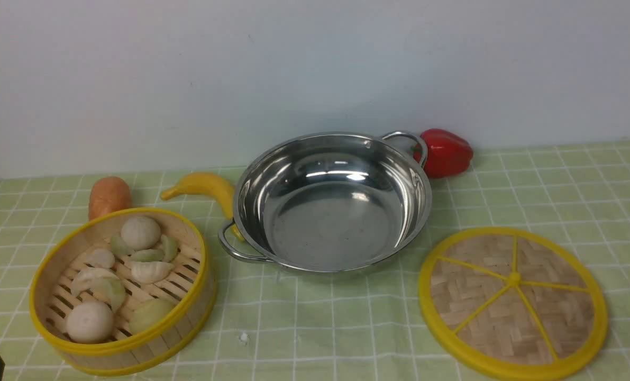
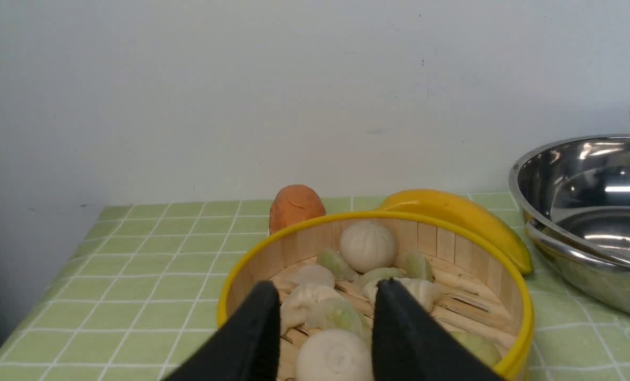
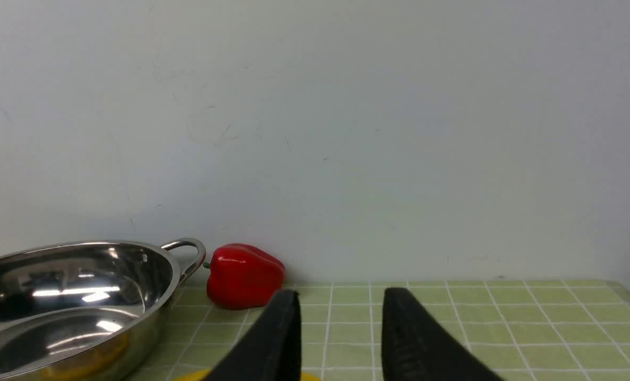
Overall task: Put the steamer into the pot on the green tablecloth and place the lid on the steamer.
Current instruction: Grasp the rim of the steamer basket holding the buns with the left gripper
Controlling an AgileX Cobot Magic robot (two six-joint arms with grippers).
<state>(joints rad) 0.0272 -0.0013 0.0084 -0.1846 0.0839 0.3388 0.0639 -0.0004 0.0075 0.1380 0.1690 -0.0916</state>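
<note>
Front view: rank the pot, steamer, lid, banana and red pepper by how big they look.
1. Pot, slightly widest.
2. Steamer and lid, too alike to rank; both sit nearer the camera.
3. Banana and red pepper, similar; the pot hides part of each.

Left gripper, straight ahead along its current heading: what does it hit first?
Probably the wall: the left gripper, part open, points level above the steamer, with buns showing between its jaws. Distance unclear.
</note>
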